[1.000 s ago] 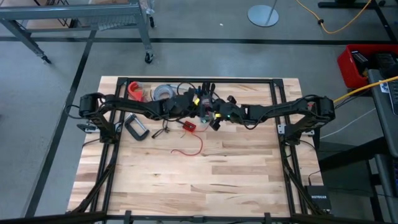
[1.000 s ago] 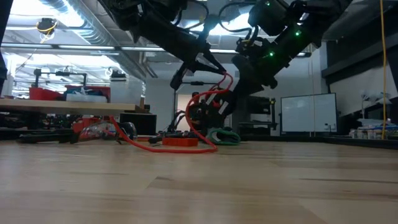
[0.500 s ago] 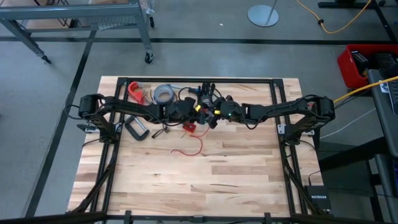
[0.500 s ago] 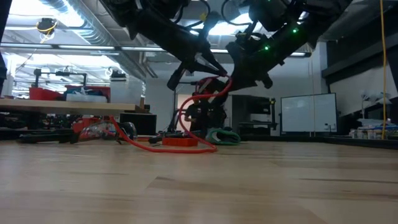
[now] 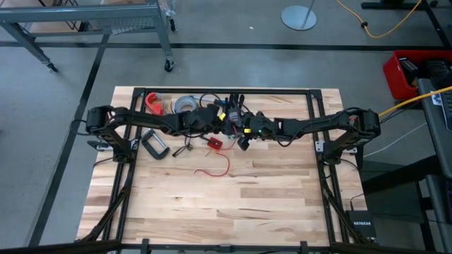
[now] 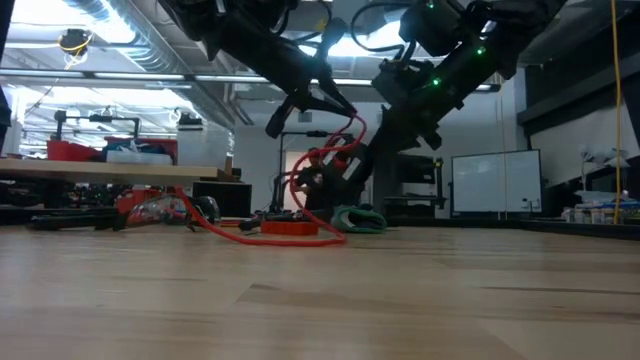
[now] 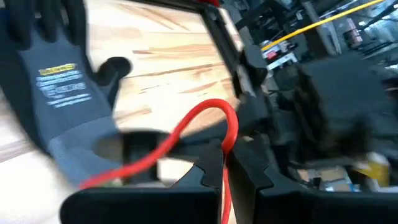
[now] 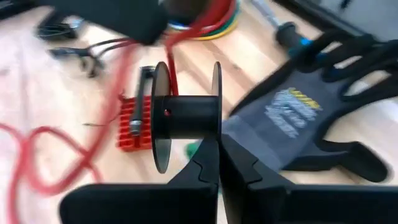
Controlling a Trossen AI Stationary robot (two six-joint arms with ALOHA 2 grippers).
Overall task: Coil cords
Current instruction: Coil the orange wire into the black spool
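Observation:
A thin red cord (image 7: 186, 127) arches in a loop above the table's far middle. Its rest trails on the wood (image 5: 215, 169), near a small red connector piece (image 8: 129, 124). My left gripper (image 7: 222, 155) is shut on the cord. My right gripper (image 8: 219, 146) is shut on a black spool (image 8: 186, 115) with two round flanges, and the red cord (image 8: 169, 74) runs onto its core. The two grippers meet closely, my left gripper (image 5: 227, 127) just left of my right gripper (image 5: 241, 137), both raised above the table (image 6: 330, 150). My left gripper pinches the red cord between its two fingers at one spot (image 7: 225, 140) on the raised loop. The cord is lifted clear there, arches away and hangs slack toward the table. My right gripper pinches the rim of one spool flange (image 8: 216, 127) between its two fingers. The spool is lifted clear of the table, its axis lying across the fingers.
A grey and black work glove (image 8: 292, 118) lies just beyond the grippers. A bundle of coiled coloured cords (image 8: 211, 25), a grey tape roll (image 5: 185, 106), a black clamp (image 5: 152, 144) and small tools lie along the far edge. Bare wood fills the near half (image 5: 226, 212).
My right gripper has rolled at the wrist with the spool, which swung up a little and came back down. The red loop between the grippers has changed shape with it, while the cord on the table stays put.

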